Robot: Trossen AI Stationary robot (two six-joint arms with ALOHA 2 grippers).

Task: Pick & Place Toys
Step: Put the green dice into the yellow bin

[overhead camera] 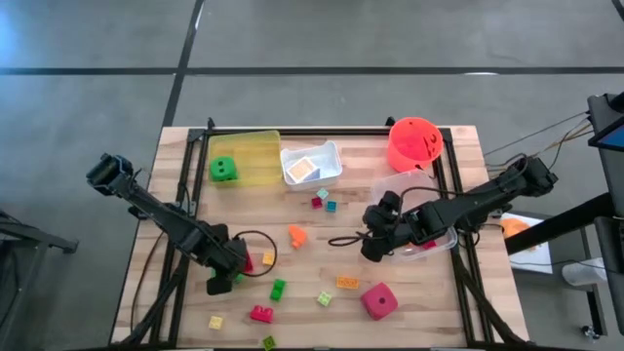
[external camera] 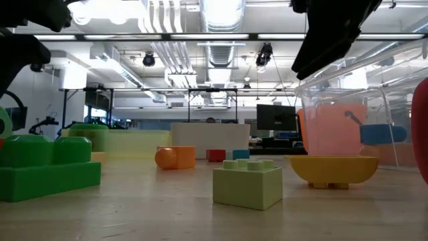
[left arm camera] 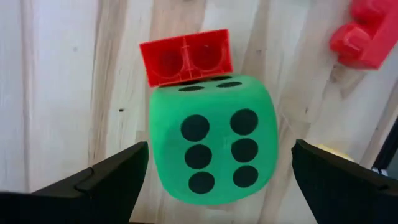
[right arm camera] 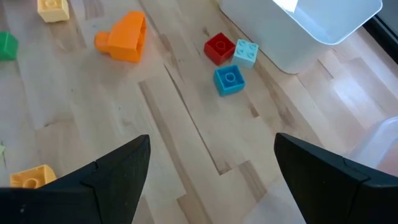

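A green die (left arm camera: 211, 144) sits on the counter (overhead camera: 429, 302) with its six-dot face showing, and a red two-stud brick (left arm camera: 185, 56) lies touching its far edge. A second green die (overhead camera: 223, 170) rests inside the yellow tray (overhead camera: 255, 146). The pink-red die (overhead camera: 379, 300) stands alone near the front edge. An orange brick (right arm camera: 123, 37) lies on its side mid-counter. Beyond it a red brick (right arm camera: 219, 48), a pale blue one (right arm camera: 246, 52) and a deeper blue one (right arm camera: 229, 79) cluster beside the white tray (right arm camera: 292, 46), which holds a flat card (overhead camera: 302, 171). Small green, yellow and pink bricks are scattered along the front.
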